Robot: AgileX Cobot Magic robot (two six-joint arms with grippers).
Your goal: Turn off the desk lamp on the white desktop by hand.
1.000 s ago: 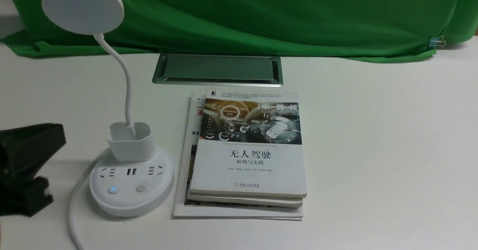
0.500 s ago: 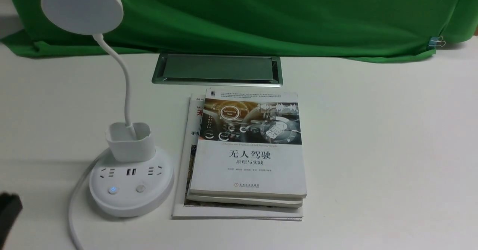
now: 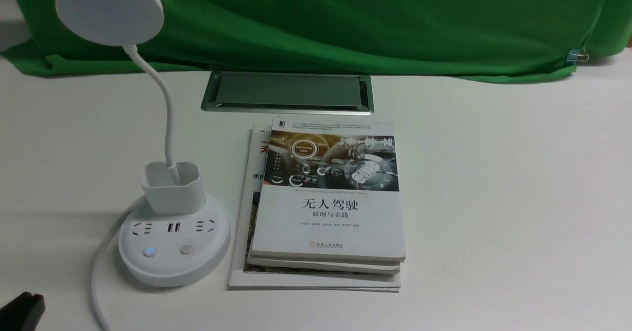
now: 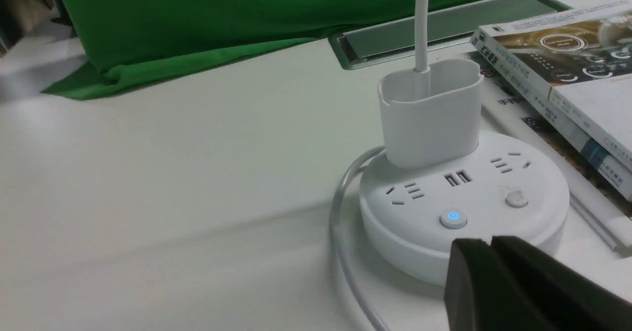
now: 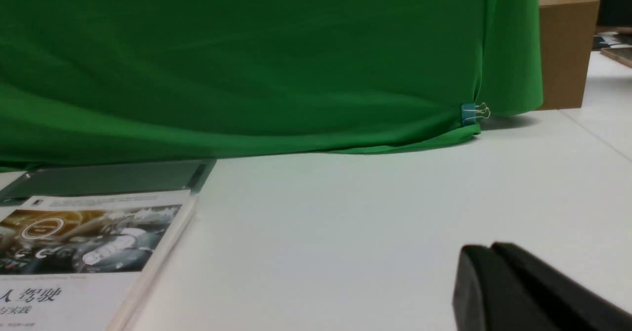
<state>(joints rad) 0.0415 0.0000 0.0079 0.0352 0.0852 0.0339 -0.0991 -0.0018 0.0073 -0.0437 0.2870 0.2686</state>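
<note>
Desk lamp (image 3: 173, 232): blue button (image 4: 453, 218) lit, plain button (image 4: 516, 200) beside. Left pincer (image 4: 491, 244) clenched, empty, near lamp base. Risk: blunt tip presses wrong button.

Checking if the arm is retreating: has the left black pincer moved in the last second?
Yes. The left black pincer drew back from the white disc-headed desk lamp, into the front view's lower-left corner.

The desk lamp (image 3: 173, 192) at lower left is smooth, shiny white plastic, the white desktop (image 3: 493, 197) matt, the green backdrop (image 3: 345, 20) up top cloth, the book cover (image 3: 328, 227) probably glossy paper.
</note>
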